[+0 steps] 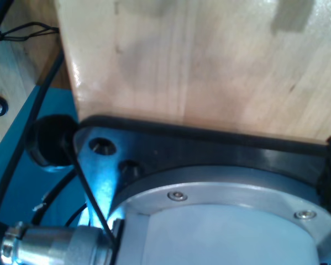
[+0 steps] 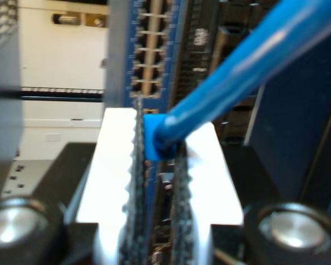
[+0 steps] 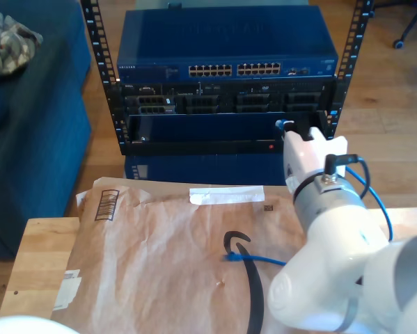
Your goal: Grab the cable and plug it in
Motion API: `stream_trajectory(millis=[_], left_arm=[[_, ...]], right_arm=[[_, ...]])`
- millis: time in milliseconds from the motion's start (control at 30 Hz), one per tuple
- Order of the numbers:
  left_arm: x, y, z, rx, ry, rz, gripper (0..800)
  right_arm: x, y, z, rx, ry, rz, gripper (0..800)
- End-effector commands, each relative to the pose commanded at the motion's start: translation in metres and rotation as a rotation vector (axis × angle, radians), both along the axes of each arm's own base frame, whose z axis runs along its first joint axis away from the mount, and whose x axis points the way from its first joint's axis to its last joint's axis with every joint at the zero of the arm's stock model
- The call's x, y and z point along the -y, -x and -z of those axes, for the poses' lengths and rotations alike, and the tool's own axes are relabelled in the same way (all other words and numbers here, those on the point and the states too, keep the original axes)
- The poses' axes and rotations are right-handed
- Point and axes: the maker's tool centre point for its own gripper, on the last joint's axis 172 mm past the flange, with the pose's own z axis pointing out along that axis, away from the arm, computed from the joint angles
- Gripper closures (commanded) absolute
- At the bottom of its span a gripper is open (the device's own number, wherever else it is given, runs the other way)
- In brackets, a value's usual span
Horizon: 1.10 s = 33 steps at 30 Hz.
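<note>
My second gripper [image 2: 157, 165] clenches cable [image 2: 237, 72] plug; approach switch [image 3: 225, 52] port slowly — keep straight; first gripper: open.

In the exterior view, a white arm [image 3: 333, 229] rises from the lower right of the frame, its pincer [image 3: 292, 129] reaching toward the equipment rack [image 3: 222, 76] at top centre. The blue cable [image 3: 260, 260] trails across brown wrapping paper [image 3: 166, 257] covering the tabletop [image 3: 34, 257].
</note>
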Motion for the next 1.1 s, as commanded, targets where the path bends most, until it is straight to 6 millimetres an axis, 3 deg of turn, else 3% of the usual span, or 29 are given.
stream_trajectory(millis=[267, 500, 633, 800, 867, 1100], left_arm=[[0.000, 0.000, 0.000, 0.000, 0.000, 0.000, 0], [0.000, 0.000, 0.000, 0.000, 0.000, -0.002, 0], [0.000, 0.000, 0.000, 0.000, 0.000, 0.000, 0], [0.000, 0.000, 0.000, 0.000, 0.000, 0.000, 0], [0.000, 0.000, 0.000, 0.000, 0.000, 0.000, 0], [0.000, 0.000, 0.000, 0.000, 0.000, 0.000, 0]], right_arm=[[0.013, -0.022, -0.012, 0.062, -0.017, 0.048, 800], [0.003, -0.046, -0.010, 0.127, -0.042, 0.070, 800], [-0.010, -0.056, -0.024, 0.213, -0.102, 0.014, 800], [0.008, -0.067, -0.035, 0.245, -0.122, 0.028, 800], [0.011, -0.072, -0.049, 0.284, -0.132, 0.038, 800], [0.006, -0.085, -0.029, 0.283, -0.122, 0.046, 800]])
